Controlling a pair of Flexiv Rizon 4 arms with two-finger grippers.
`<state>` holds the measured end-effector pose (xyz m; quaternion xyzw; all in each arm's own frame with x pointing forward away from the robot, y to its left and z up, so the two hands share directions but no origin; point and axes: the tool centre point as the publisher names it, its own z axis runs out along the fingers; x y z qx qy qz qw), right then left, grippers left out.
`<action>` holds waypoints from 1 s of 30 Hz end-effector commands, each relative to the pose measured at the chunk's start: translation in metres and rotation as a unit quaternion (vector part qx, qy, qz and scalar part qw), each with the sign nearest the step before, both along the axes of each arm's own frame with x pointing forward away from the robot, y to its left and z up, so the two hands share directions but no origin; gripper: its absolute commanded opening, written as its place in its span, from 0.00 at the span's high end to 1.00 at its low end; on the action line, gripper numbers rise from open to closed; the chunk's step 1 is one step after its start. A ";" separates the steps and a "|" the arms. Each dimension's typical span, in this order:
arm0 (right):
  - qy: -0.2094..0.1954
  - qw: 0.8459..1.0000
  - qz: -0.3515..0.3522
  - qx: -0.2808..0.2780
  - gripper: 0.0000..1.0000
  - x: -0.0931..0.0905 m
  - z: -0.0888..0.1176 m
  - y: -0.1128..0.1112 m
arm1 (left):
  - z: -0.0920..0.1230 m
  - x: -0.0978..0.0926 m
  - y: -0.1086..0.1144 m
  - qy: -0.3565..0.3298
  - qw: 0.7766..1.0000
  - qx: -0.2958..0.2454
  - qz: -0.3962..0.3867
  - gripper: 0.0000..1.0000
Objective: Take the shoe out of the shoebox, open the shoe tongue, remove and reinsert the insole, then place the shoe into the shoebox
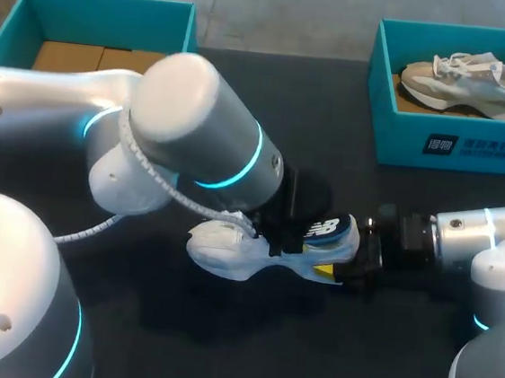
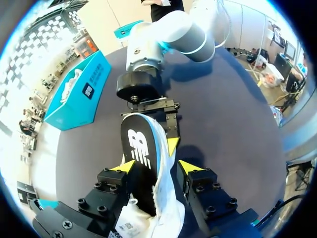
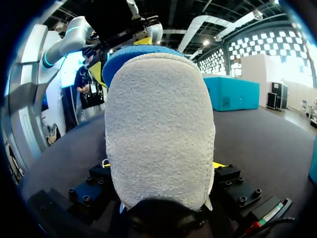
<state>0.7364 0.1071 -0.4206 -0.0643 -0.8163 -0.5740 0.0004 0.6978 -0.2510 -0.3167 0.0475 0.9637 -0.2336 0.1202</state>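
At 10 o'clock on the table (image 1: 218,348) stands the left box (image 1: 26,21), teal and open, with brown cardboard (image 1: 68,55) inside. The left arm (image 1: 195,129) comes in from 9 o'clock and crosses in front of that box toward the middle.

The left gripper (image 1: 274,238) hangs over the shoe (image 1: 219,244), which lies near the table's middle, white, toe toward 9 o'clock and heel toward 3. In the left wrist view its fingers (image 2: 125,167) are spread, with the shoe's opening and the insole between them. One tip lies against the insole's dark face and the other seems just clear of the shoe's white collar.

The insole (image 1: 329,231), dark on top with a blue edge and a blue underside, sticks up out of the shoe's heel end.

The right gripper (image 1: 342,266) reaches in from 3 o'clock and holds the shoe's heel. In the right wrist view the shoe's white heel fills the gap between its fingers.

At 2 o'clock stands the right box (image 1: 456,147), teal, with a second shoe (image 1: 472,78), grey and white, lying in it on its sole, well apart from both grippers.
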 end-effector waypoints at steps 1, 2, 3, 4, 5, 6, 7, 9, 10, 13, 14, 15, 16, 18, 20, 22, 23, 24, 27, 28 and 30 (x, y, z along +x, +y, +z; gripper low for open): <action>0.000 1.000 -0.001 -0.001 1.00 -0.001 0.001 0.001 | -0.003 -0.005 -0.009 -0.015 1.000 -0.001 0.010 0.49; 0.000 1.000 -0.001 -0.001 1.00 -0.001 0.001 0.001 | -0.003 -0.005 -0.010 -0.020 1.000 -0.003 0.014 0.50; 0.000 1.000 -0.001 -0.001 1.00 -0.001 0.001 0.001 | -0.003 -0.006 -0.010 -0.021 1.000 -0.004 0.014 0.50; 0.000 1.000 -0.001 -0.001 1.00 -0.001 0.001 0.001 | -0.003 -0.006 -0.011 -0.025 1.000 -0.007 0.018 0.51; 0.000 1.000 -0.001 -0.001 1.00 -0.001 0.001 0.001 | -0.004 -0.006 -0.011 -0.026 0.999 -0.010 0.022 0.51; 0.000 1.000 -0.001 -0.001 1.00 -0.001 0.001 0.001 | -0.004 -0.006 -0.011 -0.026 0.999 -0.011 0.023 0.51; 0.000 1.000 -0.001 -0.001 1.00 -0.001 0.001 0.001 | -0.004 -0.005 -0.012 -0.029 0.999 -0.013 0.027 0.51; 0.000 1.000 -0.001 -0.001 1.00 -0.001 0.001 0.001 | -0.005 -0.004 -0.013 -0.033 0.999 -0.014 0.033 0.51; 0.000 1.000 -0.001 -0.001 1.00 -0.001 0.001 0.001 | -0.004 -0.003 -0.014 -0.033 0.999 -0.015 0.035 0.51; 0.000 1.000 -0.001 -0.001 1.00 -0.001 0.001 0.001 | -0.005 0.000 -0.015 -0.034 0.999 -0.015 0.039 0.51; 0.000 1.000 -0.001 -0.001 1.00 -0.001 0.001 0.001 | -0.005 0.001 -0.016 -0.033 0.998 -0.015 0.041 0.51; 0.000 1.000 -0.001 -0.001 1.00 -0.001 0.001 0.001 | -0.005 0.001 -0.016 -0.033 0.998 -0.015 0.041 0.51; 0.000 1.000 -0.001 -0.001 1.00 -0.001 0.001 0.001 | -0.005 0.001 -0.017 -0.035 0.998 -0.015 0.043 0.51; 0.000 1.000 -0.001 -0.001 1.00 -0.001 0.001 0.001 | -0.006 0.001 -0.018 -0.043 0.998 -0.017 0.047 0.51; 0.000 1.000 -0.001 -0.001 1.00 -0.001 0.001 0.001 | -0.007 0.001 -0.021 -0.049 0.997 -0.019 0.052 0.51; 0.000 1.000 -0.001 -0.001 1.00 -0.001 0.001 0.001 | -0.008 0.002 -0.023 -0.054 0.997 -0.020 0.055 0.51; 0.000 1.000 -0.001 -0.001 1.00 -0.001 0.001 0.001 | -0.009 0.001 -0.023 -0.058 0.996 -0.021 0.057 0.52; 0.000 1.000 -0.001 -0.001 1.00 -0.001 0.001 0.001 | -0.011 0.001 -0.024 -0.061 0.996 -0.021 0.060 0.52; 0.000 1.000 -0.001 -0.001 1.00 -0.001 0.001 0.001 | -0.014 0.000 -0.026 -0.062 0.996 -0.022 0.061 0.53; 0.000 1.000 -0.001 -0.001 1.00 -0.001 0.001 0.001 | -0.015 0.000 -0.026 -0.063 0.996 -0.022 0.062 0.53; 0.000 1.000 -0.001 -0.001 1.00 -0.001 0.001 0.001 | -0.017 -0.001 -0.027 -0.074 0.995 -0.024 0.068 0.53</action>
